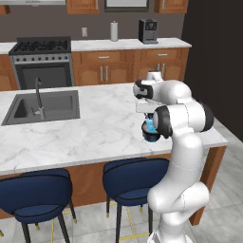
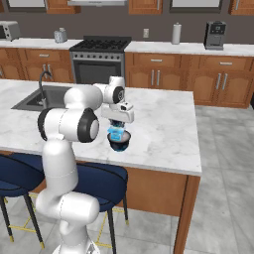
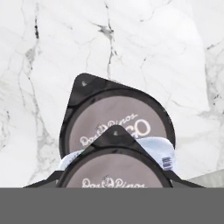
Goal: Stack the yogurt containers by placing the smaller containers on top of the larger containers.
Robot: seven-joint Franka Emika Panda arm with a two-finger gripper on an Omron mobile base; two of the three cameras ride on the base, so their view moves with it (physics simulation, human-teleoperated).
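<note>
The wide dark tub (image 1: 151, 137) (image 2: 120, 143) sits on the marble island near its front right end. From the hand view its pale grey lid (image 3: 109, 118) lies straight below. My gripper (image 1: 150, 124) (image 2: 117, 130) points down over it, shut on a small dark tub above the translucent light-blue cup (image 1: 150, 126) (image 2: 116, 133), which sits on the wide tub. In the hand view the small tub is close to the camera, with a dark-rimmed grey lid, and it overlaps the near side of the wide tub's lid. Whether the small tub touches the cup I cannot tell. My fingertips are hidden behind the small tub.
A sink with a faucet (image 1: 42, 107) (image 2: 37, 98) is set into the island's left part. Blue stools (image 1: 135, 178) (image 2: 99, 181) stand below the front edge. Bare marble (image 1: 104, 128) lies around the tub, and the island's right edge (image 2: 196, 149) is close.
</note>
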